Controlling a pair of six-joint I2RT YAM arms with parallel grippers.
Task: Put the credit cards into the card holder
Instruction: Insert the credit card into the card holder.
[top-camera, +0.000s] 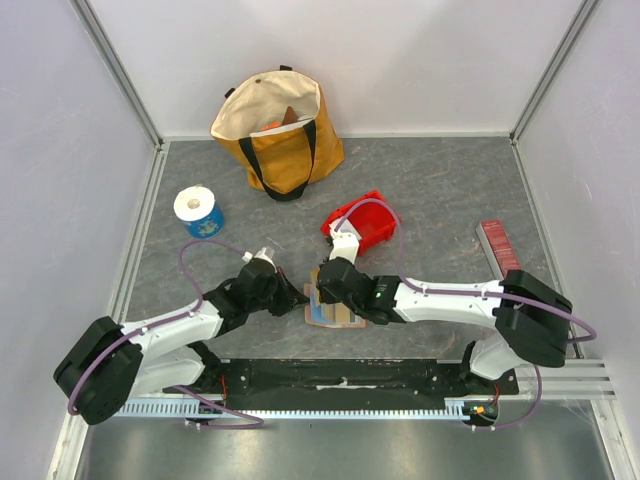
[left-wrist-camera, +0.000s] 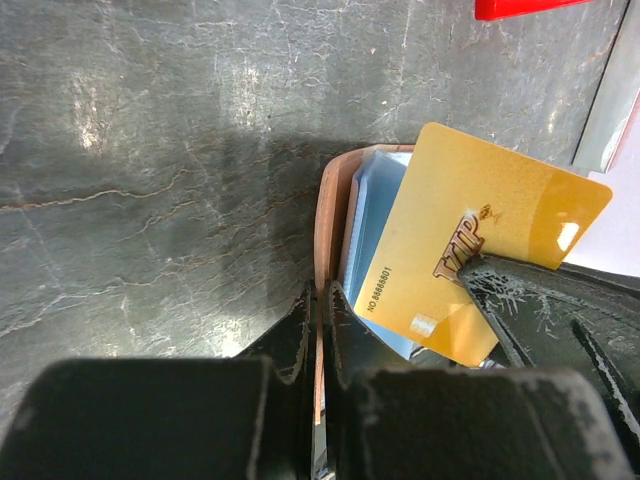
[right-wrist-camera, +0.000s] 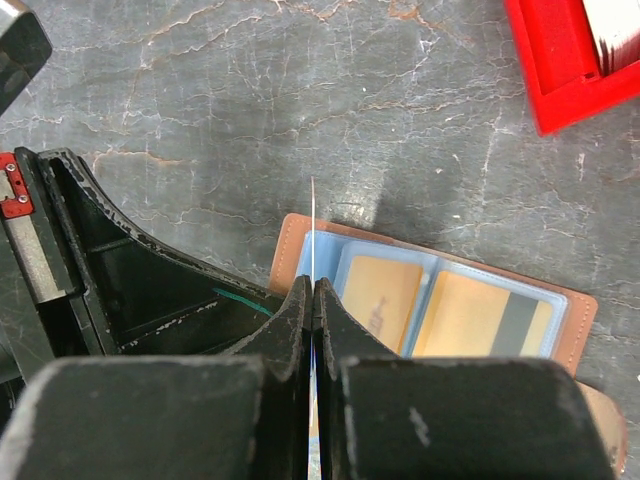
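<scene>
The tan card holder (top-camera: 335, 312) lies open on the table between both arms, its light blue sleeves (right-wrist-camera: 330, 250) facing up. Two yellowish credit cards (right-wrist-camera: 382, 298) (right-wrist-camera: 470, 315) sit inside sleeves. My left gripper (left-wrist-camera: 320, 292) is shut on the holder's brown edge (left-wrist-camera: 330, 205). My right gripper (right-wrist-camera: 315, 285) is shut on a yellow credit card (left-wrist-camera: 470, 240), which the right wrist view shows edge-on as a thin white line (right-wrist-camera: 313, 215). That card stands tilted over the holder's left sleeve. The right gripper's fingers (left-wrist-camera: 545, 295) pinch the middle of one edge.
A red bin (top-camera: 372, 224) stands just behind the holder. A yellow tote bag (top-camera: 282, 135) is at the back, a blue and white tape roll (top-camera: 198, 212) at the left, and a dark red ribbed bar (top-camera: 496, 244) at the right.
</scene>
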